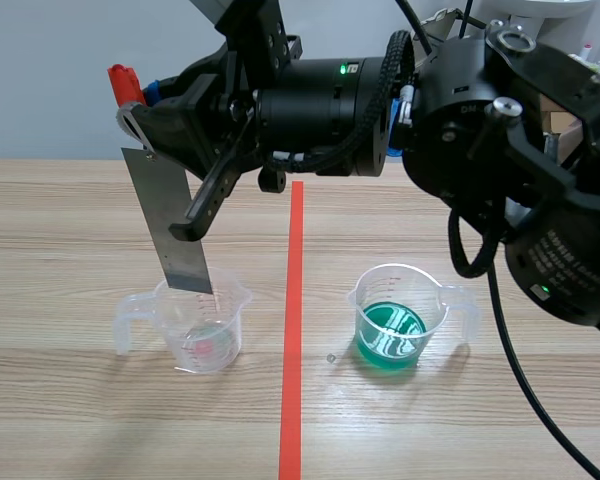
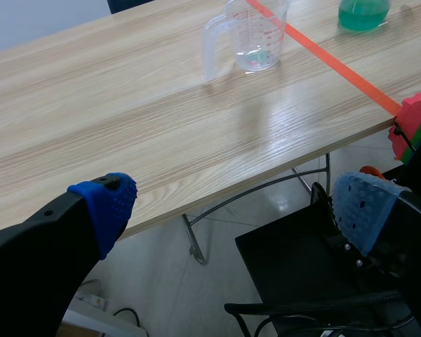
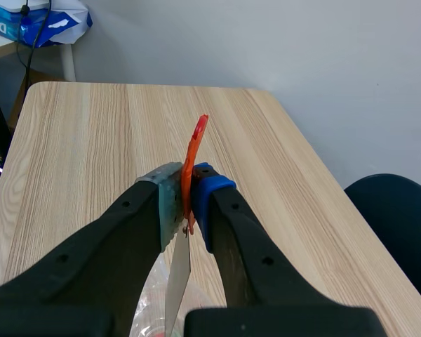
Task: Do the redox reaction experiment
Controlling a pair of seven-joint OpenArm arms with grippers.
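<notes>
Over the wooden counter (image 1: 80, 220), the right arm stood past the orange-red tape line (image 1: 294, 330), its end effector (image 3: 188, 200) clamped on the red top of a grey metal strip (image 1: 175, 225). The left end effector (image 2: 236, 207) hung off the counter's edge, fingers apart, empty. The strip hung tilted, lower end at the mouth of the clear measuring cup (image 1: 205, 335). Across the line stood a second cup (image 1: 395, 320) holding green liquid.

A: From where does the scene view look?
B: From the near edge, raised, down across the counter (image 1: 80, 200). The left wrist view, farther back, shares the clear cup (image 2: 259, 35); the right wrist view looks along the counter.
</notes>
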